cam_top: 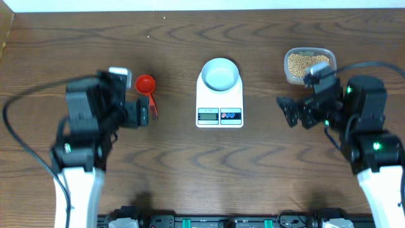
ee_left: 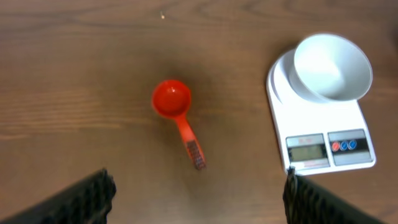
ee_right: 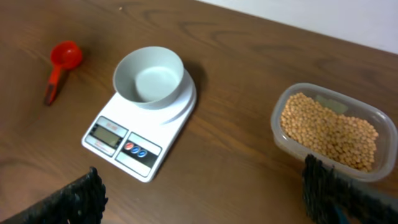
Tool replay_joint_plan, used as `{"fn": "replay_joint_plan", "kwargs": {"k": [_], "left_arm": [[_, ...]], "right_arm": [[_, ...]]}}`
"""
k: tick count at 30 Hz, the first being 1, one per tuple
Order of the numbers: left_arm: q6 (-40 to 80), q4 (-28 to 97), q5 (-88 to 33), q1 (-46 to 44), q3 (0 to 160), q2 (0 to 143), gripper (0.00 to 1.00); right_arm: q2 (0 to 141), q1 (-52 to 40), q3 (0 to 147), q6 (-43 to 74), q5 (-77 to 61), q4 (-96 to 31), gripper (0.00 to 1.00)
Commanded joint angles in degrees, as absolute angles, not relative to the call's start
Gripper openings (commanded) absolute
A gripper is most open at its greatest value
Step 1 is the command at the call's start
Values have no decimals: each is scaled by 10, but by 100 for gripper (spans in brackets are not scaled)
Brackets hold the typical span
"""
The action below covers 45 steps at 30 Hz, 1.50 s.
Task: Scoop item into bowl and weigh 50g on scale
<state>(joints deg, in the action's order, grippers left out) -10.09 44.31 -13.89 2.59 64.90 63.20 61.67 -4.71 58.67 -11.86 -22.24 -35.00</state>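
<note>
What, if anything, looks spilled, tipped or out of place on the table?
Nothing stands out. The beans are all inside the clear tub, the bowl sits upright and empty on the scale, and the red scoop lies flat to its left.

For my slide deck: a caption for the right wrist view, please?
Empty bowl sits on the scale, red scoop at left, tub of beans at right.
</note>
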Motion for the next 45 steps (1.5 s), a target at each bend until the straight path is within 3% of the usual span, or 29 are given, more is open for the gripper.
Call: {"fn": "replay_joint_plan", "kwargs": {"k": [1, 15, 17, 19, 25, 32, 45], "left_arm": [[-91, 502, -157, 28, 743, 706, 89], [-76, 524, -236, 28, 789, 831, 88], [-58, 528, -235, 29, 787, 840, 76], [2, 529, -233, 29, 780, 851, 71], [166, 519, -125, 29, 737, 868, 65], [138, 422, -120, 35, 694, 888, 65], [136, 219, -85, 53, 705, 1064, 65]], "right_arm": [[665, -46, 654, -112, -262, -373, 99], [927, -46, 945, -134, -282, -524, 99], [938, -46, 945, -133, -282, -502, 99], [949, -46, 945, -133, -283, -494, 99], [953, -46, 943, -113, -320, -491, 99], [956, -57, 940, -110, -319, -491, 99], [964, -76, 940, -110, -316, -502, 98]]}}
